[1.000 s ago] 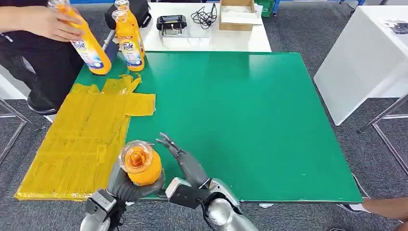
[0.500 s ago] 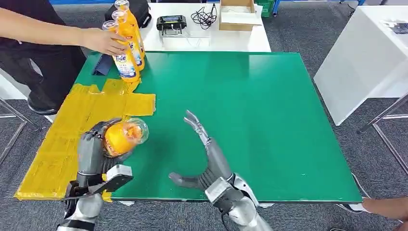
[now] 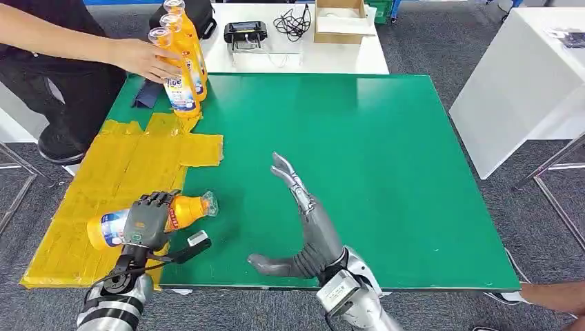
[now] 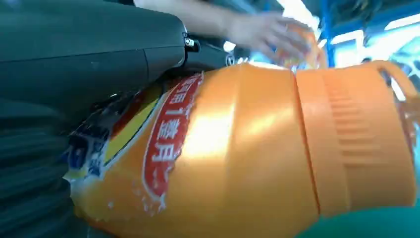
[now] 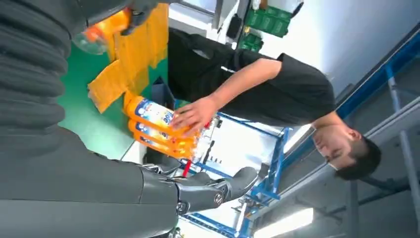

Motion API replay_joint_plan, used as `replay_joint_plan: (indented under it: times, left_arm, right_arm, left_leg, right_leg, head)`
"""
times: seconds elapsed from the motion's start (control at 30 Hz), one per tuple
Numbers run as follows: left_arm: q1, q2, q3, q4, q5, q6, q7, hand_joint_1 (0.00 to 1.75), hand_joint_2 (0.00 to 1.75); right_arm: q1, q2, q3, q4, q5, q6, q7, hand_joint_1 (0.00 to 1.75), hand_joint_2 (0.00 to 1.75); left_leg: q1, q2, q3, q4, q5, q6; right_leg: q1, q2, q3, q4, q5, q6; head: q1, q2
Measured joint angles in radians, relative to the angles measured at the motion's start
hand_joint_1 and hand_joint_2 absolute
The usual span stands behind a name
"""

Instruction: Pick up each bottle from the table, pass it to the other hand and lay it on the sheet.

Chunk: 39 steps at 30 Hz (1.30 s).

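A: Under the left robot hand [image 3: 146, 219], the held bottle [image 3: 110, 227] lies on its side over the yellow sheet [image 3: 103, 179], fingers wrapped around its body.

B: Right robot hand [image 3: 303, 221]?

A: Spread, holding nothing, above the green desk [image 3: 359, 152], well apart from that bottle.

B: Progress?

A: Handover appears complete; release remains. Far ahead of both hands, a person's hand [image 3: 148, 58] touches the upright bottles [image 3: 181, 62], judged still pending.
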Motion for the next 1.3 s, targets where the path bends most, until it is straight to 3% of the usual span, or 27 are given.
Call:
replay_joint_plan:
  times: [0.03,0.17,0.4,0.73,0.77,0.87,0.97,1.07,1.2,1.3]
  left_arm:
    - [-0.009,0.006,-0.021,0.033,0.002,0.000,0.005,0.00,0.00]
    - [-0.039,0.014,-0.057,0.093,0.006,0.006,0.003,0.00,0.00]
    - [-0.035,0.016,-0.077,0.121,0.229,0.006,-0.218,0.00,0.00]
    - [-0.017,0.013,-0.077,0.104,0.240,0.006,-0.203,0.00,0.00]
    - [-0.012,0.013,-0.077,0.092,0.281,0.003,-0.211,0.00,0.00]
    - [0.011,0.011,-0.072,0.021,0.591,-0.111,-0.303,0.00,0.00]
    - [0.035,0.010,-0.025,-0.143,1.145,-0.532,-0.415,0.00,0.00]
    - [0.075,-0.004,0.005,-0.339,1.386,-0.764,-0.441,0.00,0.00]
    - [0.150,-0.034,-0.014,-0.583,1.428,-0.827,-0.444,0.00,0.00]
    - [0.193,-0.054,-0.066,-0.702,1.420,-0.829,-0.444,0.00,0.00]
  right_arm:
    - [-0.003,0.000,0.003,0.000,-0.001,0.000,0.003,0.00,1.75]
    - [-0.007,0.000,0.008,0.000,-0.003,0.000,0.003,0.00,1.75]
    - [-0.010,-0.003,0.010,0.000,0.006,0.000,0.012,0.00,1.75]
    - [-0.009,-0.003,0.014,0.000,0.021,0.003,0.019,0.00,1.75]
    - [-0.007,-0.003,0.016,0.000,0.032,-0.001,0.018,0.00,0.00]
    - [0.015,-0.003,0.018,-0.003,0.109,-0.058,0.011,0.00,0.00]
    - [0.046,0.003,0.015,-0.005,0.292,-0.231,0.002,0.00,0.00]
    - [0.061,0.026,-0.014,-0.003,0.167,-0.194,-0.026,0.00,0.00]
    - [0.057,0.042,-0.075,0.031,0.117,-0.128,-0.042,0.00,0.00]
    - [0.062,0.060,-0.124,0.032,0.194,-0.202,-0.064,0.00,0.00]
  left_leg:
    - [0.000,-0.001,0.000,0.000,0.000,0.000]
    - [0.000,-0.001,0.001,0.000,0.000,0.000]
    - [0.001,0.000,0.002,0.000,0.000,0.000]
    - [0.001,0.000,0.001,0.000,0.000,0.000]
    - [0.001,0.000,0.002,0.000,0.000,0.000]
    - [0.001,0.000,0.002,0.000,0.000,0.000]
    - [0.002,0.000,0.000,0.000,0.000,0.000]
    - [0.002,0.000,0.001,0.000,0.000,0.000]
    - [0.001,0.000,0.001,0.000,0.000,0.000]
    - [-0.001,-0.001,0.001,0.000,0.000,0.000]
  right_leg:
    - [0.000,0.000,0.000,0.000,0.000,0.000]
    - [0.000,0.000,0.001,0.000,0.000,0.000]
    - [0.000,0.000,0.002,0.000,0.000,0.000]
    - [0.000,0.000,0.001,0.000,0.000,0.000]
    - [0.000,0.000,0.001,0.000,0.000,0.000]
    - [0.001,0.000,0.001,0.000,0.000,0.000]
    - [0.001,0.000,0.000,0.000,0.000,0.000]
    - [0.001,0.000,0.000,0.000,0.000,0.000]
    - [0.001,0.000,0.001,0.000,0.000,0.000]
    - [-0.001,-0.001,0.001,0.000,0.000,0.000]
  head:
    - [0.000,0.000]
    - [0.000,0.000]
    - [0.000,0.000]
    - [0.000,0.000]
    - [0.000,0.000]
    - [0.000,0.000]
    - [0.000,0.000]
    - [0.000,0.000]
    - [0.000,0.000]
    - [0.000,0.000]
